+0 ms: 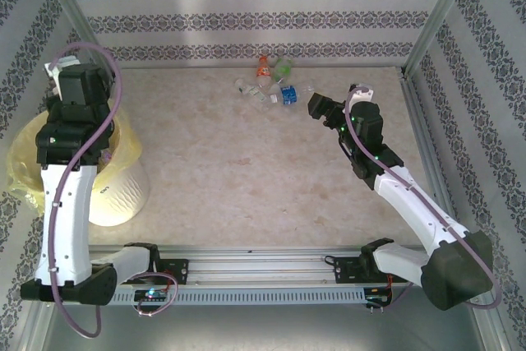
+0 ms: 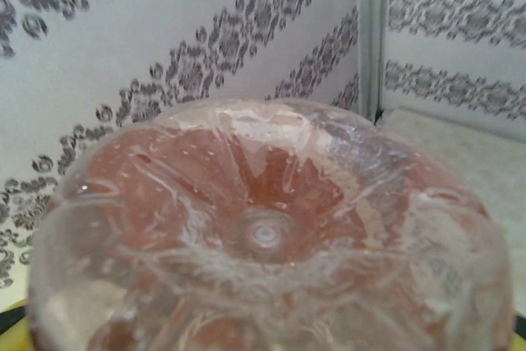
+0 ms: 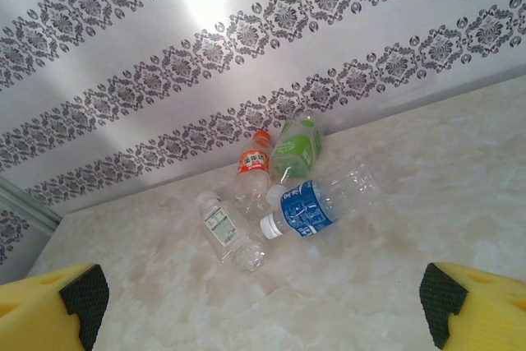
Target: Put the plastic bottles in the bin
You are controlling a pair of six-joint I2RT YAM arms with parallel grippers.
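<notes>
- The left gripper is hanging raised at the bin, which is standing off the table's left edge.
- It is clenching a clear bottle. The wrist camera is looking straight at this held bottle's reddish-tinted base.
- The right gripper is hovering over the table's far right part. Its jaws are standing wide apart, with nothing between the yellow fingers.
- Four bottles are lying in a loose cluster near the back wall.
- The orange-label bottle and the green-label bottle are sitting just beside each other, closest to the wall.
- The blue-label bottle is lying on its side in front of them.
- The small white-label bottle is lying near the blue-label bottle's white cap.
</notes>
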